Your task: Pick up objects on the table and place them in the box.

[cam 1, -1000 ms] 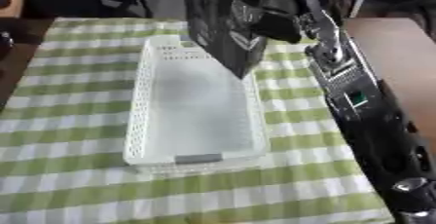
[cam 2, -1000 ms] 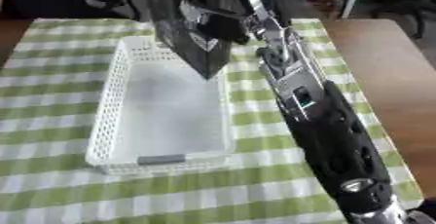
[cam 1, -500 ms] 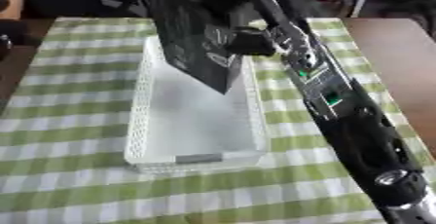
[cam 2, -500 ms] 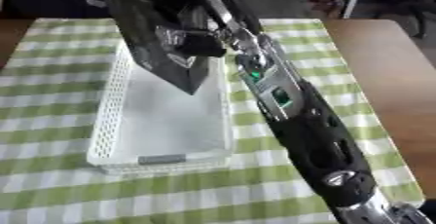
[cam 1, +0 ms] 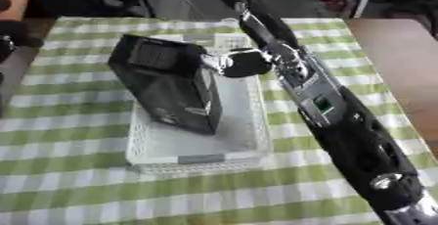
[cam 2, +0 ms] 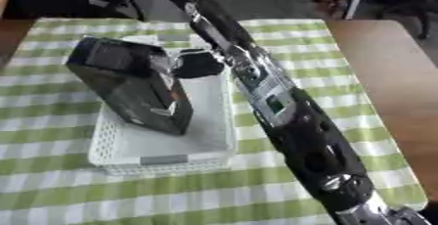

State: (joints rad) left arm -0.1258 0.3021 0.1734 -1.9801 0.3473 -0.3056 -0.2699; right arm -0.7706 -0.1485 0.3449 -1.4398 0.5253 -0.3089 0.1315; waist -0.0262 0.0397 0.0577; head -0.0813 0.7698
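A tall black pack with a grey panel near its top leans tilted inside the white mesh box, its lower end on the box floor near the front. My right hand is at the pack's upper right corner, with its fingers open and off it. The right arm runs from the lower right corner up over the box's right rim. The box's far end is mostly hidden behind the pack and the hand.
The box lies on a green and white checked cloth. Bare brown table shows to the right of the cloth. A dark shape sits at the left edge. Chairs and dark clutter stand beyond the far edge.
My right hand has carried the black pack down and to the left, so that it now stands in the box. The view has not shifted.
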